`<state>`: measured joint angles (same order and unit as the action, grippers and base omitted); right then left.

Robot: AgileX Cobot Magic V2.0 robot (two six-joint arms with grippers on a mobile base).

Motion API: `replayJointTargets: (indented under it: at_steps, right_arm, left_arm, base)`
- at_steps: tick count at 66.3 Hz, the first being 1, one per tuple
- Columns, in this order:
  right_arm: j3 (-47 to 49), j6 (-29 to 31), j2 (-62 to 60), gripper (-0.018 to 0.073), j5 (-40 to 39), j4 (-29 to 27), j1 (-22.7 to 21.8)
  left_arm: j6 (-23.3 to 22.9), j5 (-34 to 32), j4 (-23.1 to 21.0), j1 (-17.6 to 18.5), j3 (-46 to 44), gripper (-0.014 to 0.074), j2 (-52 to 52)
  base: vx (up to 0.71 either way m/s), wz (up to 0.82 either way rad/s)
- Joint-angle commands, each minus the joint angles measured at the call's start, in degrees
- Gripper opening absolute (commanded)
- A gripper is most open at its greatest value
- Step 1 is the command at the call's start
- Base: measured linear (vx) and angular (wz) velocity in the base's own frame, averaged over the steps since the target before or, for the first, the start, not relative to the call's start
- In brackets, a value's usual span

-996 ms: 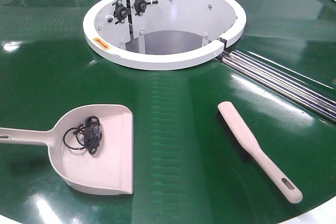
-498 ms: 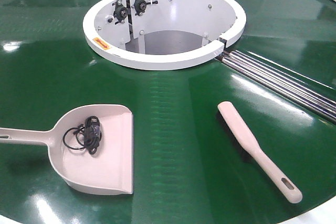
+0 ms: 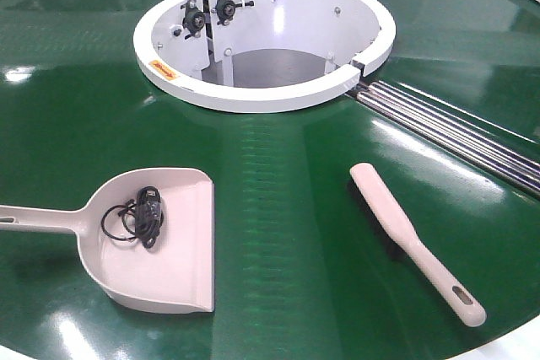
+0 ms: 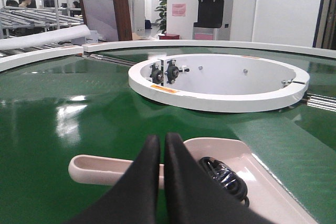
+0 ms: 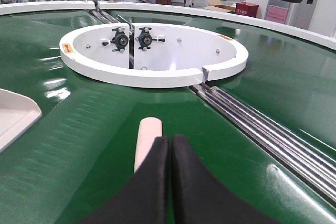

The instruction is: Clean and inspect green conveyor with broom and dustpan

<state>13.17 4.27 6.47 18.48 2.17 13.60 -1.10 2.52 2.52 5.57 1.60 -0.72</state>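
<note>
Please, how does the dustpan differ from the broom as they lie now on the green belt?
The dustpan is a wide scoop; the broom is slim and flat. The dustpan holds a black coiled cable; the broom carries nothing. The dustpan's handle points left, the broom's toward the near right. Both are pale pink-beige plastic.

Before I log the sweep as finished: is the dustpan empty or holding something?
Holding something. The dustpan lies flat on the green conveyor with a small black coiled cable resting inside its scoop near the back wall.
</note>
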Motion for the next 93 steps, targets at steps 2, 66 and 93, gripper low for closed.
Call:
replayJointTargets:
  at_steps: [2, 66, 93]
  right_arm:
    - [1.67, 0.03, 0.64, -0.0008, -4.15, 0.22, -0.22]
    - [0.06, 0.03, 0.93, -0.0008, -5.38, 2.41, -4.75]
    - [-15.07, -5.58, -6.64, -0.0008, -19.82, 1.89, -13.52]
  left_arm:
    - [-0.7, -4.2, -0.49, 0.36, 0.56, -0.0006, -0.85]
    - [-0.7, -4.15, -0.49, 0.36, 0.56, -0.0006, -0.8]
    - [-0.7, -4.15, -0.49, 0.36, 0.56, -0.0006, -0.8]
  base:
    - [0.0, 0.0]
    - [0.0, 0.0]
    - [0.0, 0.0]
